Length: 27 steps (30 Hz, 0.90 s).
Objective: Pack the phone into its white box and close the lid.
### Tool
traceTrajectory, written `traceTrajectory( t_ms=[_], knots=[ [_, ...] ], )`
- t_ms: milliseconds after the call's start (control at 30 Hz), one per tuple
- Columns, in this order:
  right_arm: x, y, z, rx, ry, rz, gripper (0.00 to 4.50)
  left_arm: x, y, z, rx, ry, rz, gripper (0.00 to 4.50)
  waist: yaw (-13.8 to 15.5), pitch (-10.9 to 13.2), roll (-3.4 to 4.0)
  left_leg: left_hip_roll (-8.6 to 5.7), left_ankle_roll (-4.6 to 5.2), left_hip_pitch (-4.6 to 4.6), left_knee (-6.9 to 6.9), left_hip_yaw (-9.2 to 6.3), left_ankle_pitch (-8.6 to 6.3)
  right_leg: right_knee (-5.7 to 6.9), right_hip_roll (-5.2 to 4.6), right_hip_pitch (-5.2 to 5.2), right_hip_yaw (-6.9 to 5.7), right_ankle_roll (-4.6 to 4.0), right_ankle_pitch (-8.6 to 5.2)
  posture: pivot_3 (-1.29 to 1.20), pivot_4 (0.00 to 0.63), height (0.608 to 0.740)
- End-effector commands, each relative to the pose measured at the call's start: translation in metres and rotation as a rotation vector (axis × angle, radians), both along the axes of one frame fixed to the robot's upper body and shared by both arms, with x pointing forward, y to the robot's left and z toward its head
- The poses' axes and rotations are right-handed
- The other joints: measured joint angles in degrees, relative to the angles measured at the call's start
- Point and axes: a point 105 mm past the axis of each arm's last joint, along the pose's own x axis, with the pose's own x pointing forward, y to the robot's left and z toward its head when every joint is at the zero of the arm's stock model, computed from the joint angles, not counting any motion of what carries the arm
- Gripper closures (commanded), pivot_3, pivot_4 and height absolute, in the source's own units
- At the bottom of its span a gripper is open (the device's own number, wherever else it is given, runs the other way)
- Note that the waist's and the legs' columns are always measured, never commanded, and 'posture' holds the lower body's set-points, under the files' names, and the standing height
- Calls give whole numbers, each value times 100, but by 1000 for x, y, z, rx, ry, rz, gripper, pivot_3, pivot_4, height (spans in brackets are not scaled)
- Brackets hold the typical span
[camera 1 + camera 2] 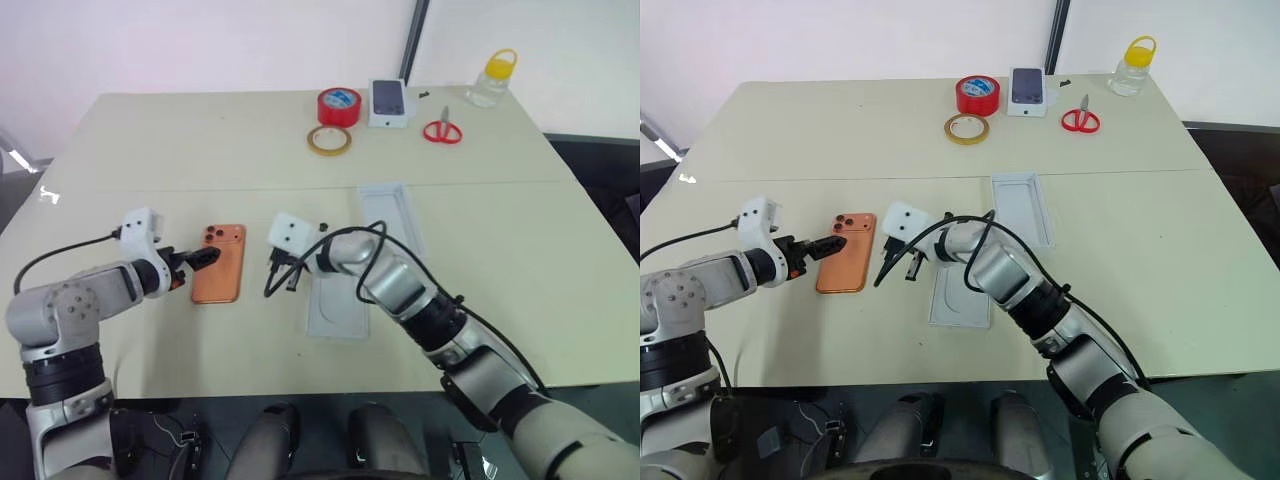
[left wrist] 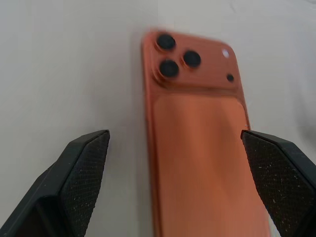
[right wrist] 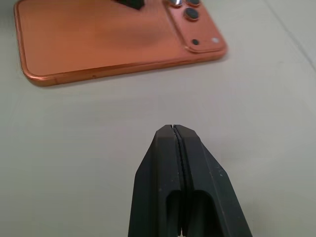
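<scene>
The orange phone (image 1: 222,268) lies back up on the table, its camera cluster at the far end. My left gripper (image 2: 175,140) is open, with one finger on each side of the phone's far half, and I cannot tell whether it touches. My right gripper (image 3: 174,131) is shut and empty. It hovers just right of the phone, pointing at its long edge. A shallow white tray with a greyish floor, which I take for the white box (image 1: 393,213), lies right of centre. A second shallow white piece, apparently the lid (image 1: 335,312), lies open side up, partly under my right arm.
At the table's far side stand a red tape roll (image 1: 339,105), a tan tape ring (image 1: 329,139), a small white box with a dark phone picture (image 1: 389,102), red scissors (image 1: 442,131) and a bottle with a yellow cap (image 1: 494,78).
</scene>
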Motion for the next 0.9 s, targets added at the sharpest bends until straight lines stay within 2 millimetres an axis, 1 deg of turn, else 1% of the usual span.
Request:
traceTrajectory(
  t_ms=[33,100,167,233,367,467,567,733,900],
  knots=[
    [-2,11,7,-13,-52,49,4500,-6,-15,-3,-36,39,-70,33,2,0,1,0,0,0,0,0,0,0,0,0,0,0,0,0,150,740],
    [-2,10,2,-37,-61,57,4500,-9,-26,-7,-60,61,-108,33,4,-1,2,-1,-1,0,1,0,1,0,0,1,0,0,0,0,150,740],
    [-3,8,-3,-52,-62,62,4500,-15,-46,-13,-99,86,-178,33,14,-2,3,-2,-1,1,2,0,0,0,-1,2,0,0,0,0,150,740],
    [-4,5,-4,-53,-57,61,4500,-20,-61,-17,-125,106,-219,33,37,-4,5,-4,-1,1,2,0,0,-1,-3,1,0,0,0,0,150,740],
    [-7,-2,-6,-54,-50,59,4500,-28,-82,-23,-192,127,-268,33,65,-12,8,-7,-1,1,4,-1,0,-6,-5,5,0,0,0,0,150,740],
    [-8,-8,-8,-61,-49,50,4500,-31,-94,-24,-248,126,-290,33,63,-20,17,-8,-1,5,4,-2,0,-7,-6,16,0,0,0,0,150,740],
    [-10,-12,-8,-62,-49,47,4500,-30,-99,-24,-306,124,-275,33,65,-23,20,-8,-1,8,4,-2,0,-8,-6,20,0,0,0,0,150,740],
    [-11,-13,-9,-62,-41,41,4500,-25,-99,-21,-377,118,-243,33,61,-24,19,-8,-1,8,5,-2,0,-9,-6,22,0,1,0,0,150,740],
    [-11,-13,-9,-63,-41,41,4500,-17,-85,-18,-358,113,-174,33,56,-24,19,-8,0,8,5,-2,0,-9,-6,22,0,1,0,0,150,740]
  ],
)
